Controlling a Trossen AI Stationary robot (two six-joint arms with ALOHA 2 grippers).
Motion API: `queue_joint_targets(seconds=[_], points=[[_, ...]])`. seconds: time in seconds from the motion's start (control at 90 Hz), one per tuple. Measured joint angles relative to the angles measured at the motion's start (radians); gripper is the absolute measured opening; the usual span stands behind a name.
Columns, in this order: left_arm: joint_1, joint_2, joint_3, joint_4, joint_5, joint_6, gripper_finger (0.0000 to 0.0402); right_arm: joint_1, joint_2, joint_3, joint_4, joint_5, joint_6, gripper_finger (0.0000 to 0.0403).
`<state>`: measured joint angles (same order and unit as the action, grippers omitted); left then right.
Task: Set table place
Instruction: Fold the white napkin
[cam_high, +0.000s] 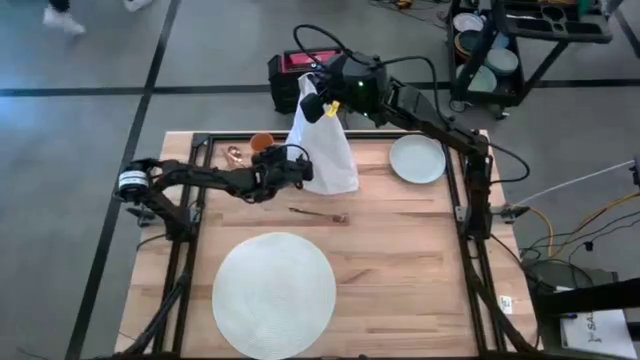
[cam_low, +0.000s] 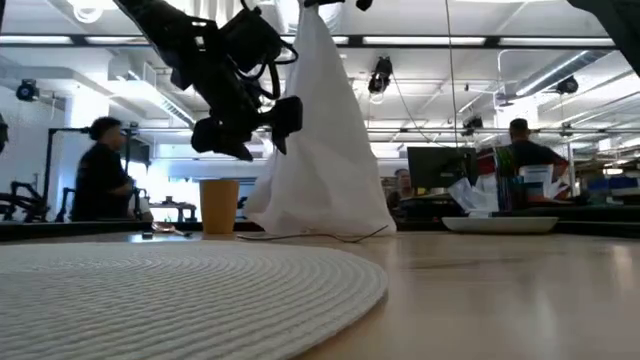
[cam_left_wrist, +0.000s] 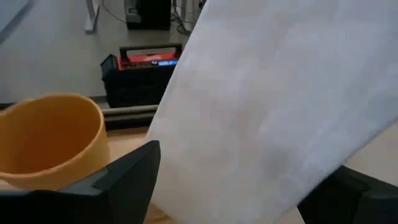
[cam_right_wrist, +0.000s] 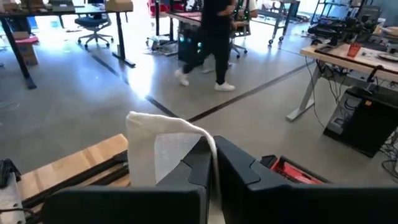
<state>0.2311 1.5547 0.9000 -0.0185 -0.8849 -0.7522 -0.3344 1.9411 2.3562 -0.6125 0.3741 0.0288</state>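
We see the right gripper (cam_high: 312, 100) raised over the far edge of the table (cam_high: 420, 260), its dark fingers pinched together on the top of a white cloth napkin (cam_high: 325, 150), which hangs down in a soft cone and spreads its crumpled base on the light-wood, butcher-block top. The left gripper (cam_high: 300, 165) reaches across from the left side to the napkin's lower left flank; in its wrist view its two fingers stand apart with the matte white fabric between them, though we cannot tell whether they touch it. Just left of the napkin, at the far edge, stands an orange-tan cup (cam_high: 261, 142), smooth and cylindrical, with a small copper-coloured item (cam_high: 235, 154) beside it that is too small to identify. A slim piece of cutlery (cam_high: 318, 212) lies on the wood near the napkin's base. The place (cam_high: 274, 295), a large round white mat with a ribbed, woven texture, lies flat at the table's near left, well apart from the pale grey-green plate (cam_high: 417, 158) at the far right.
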Motion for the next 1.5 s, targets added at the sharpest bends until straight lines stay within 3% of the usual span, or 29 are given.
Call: queue_joint_targets(seconds=[0.111,0.256,0.311,0.589,0.944,1.178,1.5], points=[[0.017,0.000,0.032,-0.029,0.015,0.052,0.0236,0.000,0.000,0.000,0.000,-0.016,-0.001,0.0000],[0.038,0.000,0.064,-0.027,0.048,0.129,0.0052,0.000,0.000,0.000,0.001,-0.016,-0.001,0.0000],[0.048,0.000,0.077,-0.026,0.078,0.139,0.0020,0.000,0.000,0.000,0.000,-0.016,-0.002,0.0000],[0.026,-0.061,0.150,-0.227,0.151,0.142,0.0000,0.000,0.000,0.000,-0.008,-0.016,-0.003,0.0000],[-0.063,-0.367,0.185,-0.558,0.126,0.162,0.0000,0.000,0.000,0.000,-0.053,-0.016,-0.013,0.0000],[-0.080,-0.527,0.184,-0.693,0.124,0.162,0.0000,0.003,-0.008,0.000,-0.235,-0.016,-0.022,0.0000],[-0.080,-0.625,0.215,-0.790,0.138,0.231,0.0000,0.043,-0.075,0.000,-0.453,-0.008,-0.010,0.0000]])
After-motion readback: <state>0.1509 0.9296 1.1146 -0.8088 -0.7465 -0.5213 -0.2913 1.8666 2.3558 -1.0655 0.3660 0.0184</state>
